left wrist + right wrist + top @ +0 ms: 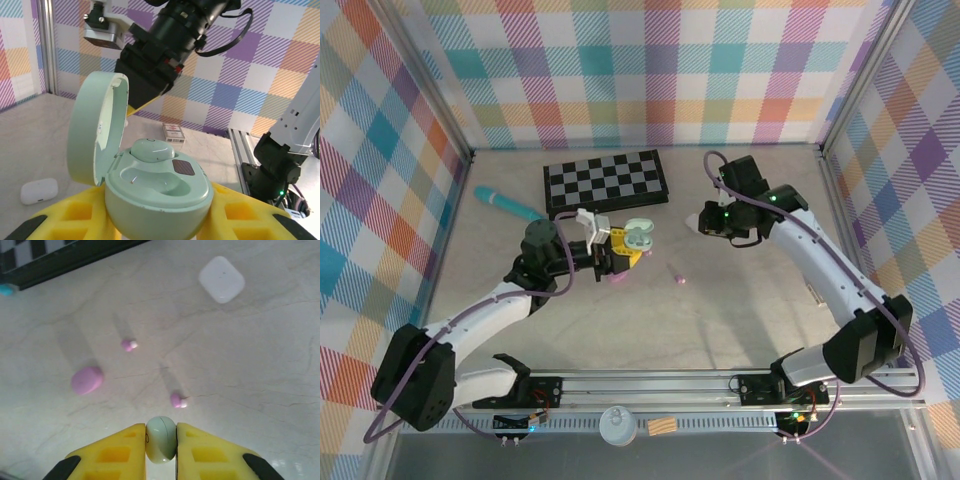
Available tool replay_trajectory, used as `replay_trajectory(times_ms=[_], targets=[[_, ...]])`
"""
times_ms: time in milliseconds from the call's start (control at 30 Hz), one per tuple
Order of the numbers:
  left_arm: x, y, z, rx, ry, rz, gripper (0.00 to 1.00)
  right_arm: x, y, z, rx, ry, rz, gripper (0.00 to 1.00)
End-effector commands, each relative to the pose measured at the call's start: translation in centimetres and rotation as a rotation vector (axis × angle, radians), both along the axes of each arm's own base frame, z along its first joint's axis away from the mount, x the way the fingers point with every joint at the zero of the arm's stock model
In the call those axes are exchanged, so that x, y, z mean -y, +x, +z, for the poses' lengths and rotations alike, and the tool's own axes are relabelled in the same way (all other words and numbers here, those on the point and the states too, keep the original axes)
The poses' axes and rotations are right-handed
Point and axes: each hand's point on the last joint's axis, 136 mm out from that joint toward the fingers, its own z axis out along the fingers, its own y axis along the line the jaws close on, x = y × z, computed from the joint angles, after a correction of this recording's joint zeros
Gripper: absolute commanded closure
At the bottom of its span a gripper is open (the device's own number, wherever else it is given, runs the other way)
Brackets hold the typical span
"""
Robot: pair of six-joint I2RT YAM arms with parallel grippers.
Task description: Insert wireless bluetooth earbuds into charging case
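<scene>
Pale green earbud (pixel 160 439) pinched tight in the right gripper (pixel 161 452), apart from the open case (pixel 155 192) the left gripper (pixel 159 227) clamps; tiny and slick, it could twist or squirt out and miss the empty socket (pixel 150 181).

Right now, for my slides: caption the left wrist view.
Left gripper holds open green case, one earbud seated, one slot empty.

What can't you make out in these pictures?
Right wrist view: sides of the pale green earbud, covered by the yellow fingers.
Left wrist view: bottom of the pale green case, cut off by the lower edge.
Top view: pink earbud, too small to show its shape.
</scene>
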Motion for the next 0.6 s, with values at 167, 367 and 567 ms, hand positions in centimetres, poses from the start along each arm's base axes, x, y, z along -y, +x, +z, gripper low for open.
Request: replay_trajectory(times_ms=[167, 367, 567], targets=[[0.6, 1.6, 2.0, 0.104, -0.055, 0.005, 0.65, -3.4, -1.8, 5.2, 0.048, 0.199, 0.101, 0.82], [0.9, 2.3, 1.7, 0.104, -0.042, 0.015, 0.65, -6.4, -3.3, 8.6, 0.11, 0.32, 0.196, 0.81], [1.2, 3.1, 1.6, 0.13, -0.05, 0.043, 0.65, -10.2, -4.3, 10.9, 0.162, 0.38, 0.295, 0.82]])
